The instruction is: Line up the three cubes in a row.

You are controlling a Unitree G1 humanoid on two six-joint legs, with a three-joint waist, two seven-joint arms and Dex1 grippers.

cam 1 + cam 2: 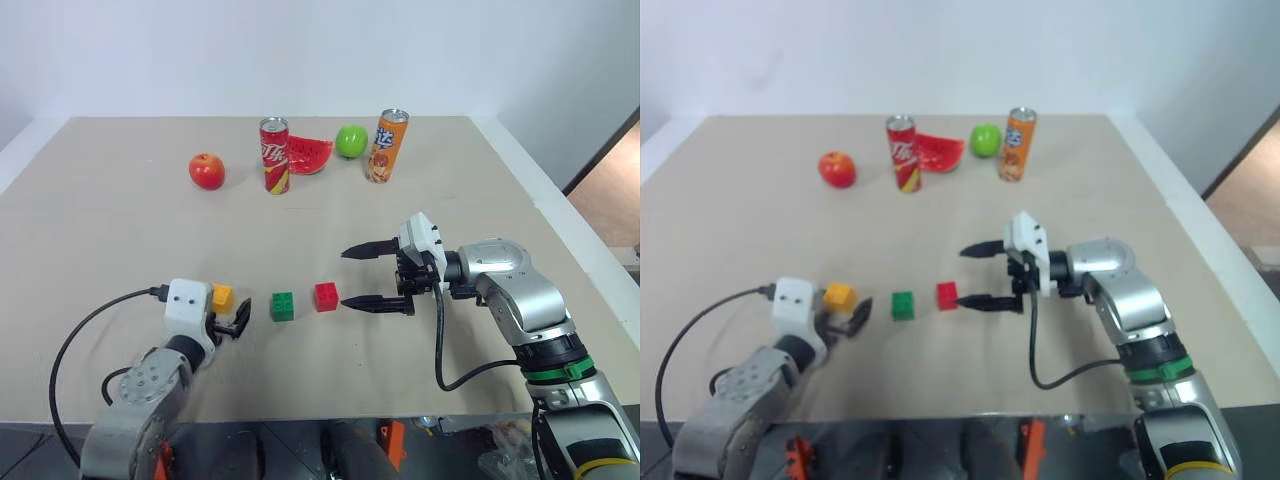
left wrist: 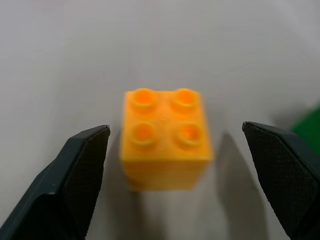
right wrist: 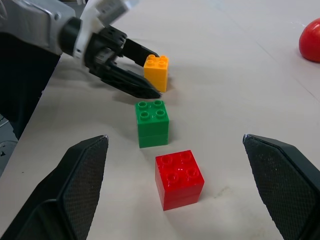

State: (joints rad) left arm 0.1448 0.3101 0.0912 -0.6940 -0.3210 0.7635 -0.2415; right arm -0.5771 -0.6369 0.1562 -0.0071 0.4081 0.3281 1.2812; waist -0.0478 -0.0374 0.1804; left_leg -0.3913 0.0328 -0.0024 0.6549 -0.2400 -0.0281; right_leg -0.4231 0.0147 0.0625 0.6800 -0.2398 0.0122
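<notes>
Three cubes aligned on table [image 1: 120, 230]

Yellow-orange cube [image 1: 222, 297] is flanked, untouched, by the open left gripper [image 2: 180, 165]; green cube [image 1: 282, 306] and red cube [image 1: 326, 296] follow. The right gripper [image 1: 365, 275] is spread wide, empty.

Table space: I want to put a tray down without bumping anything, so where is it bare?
Bare: the wide band of table between the cans' row and the cubes. Crowded: the near edge, where the yellow-orange cube, green cube and red cube sit between both grippers.
</notes>
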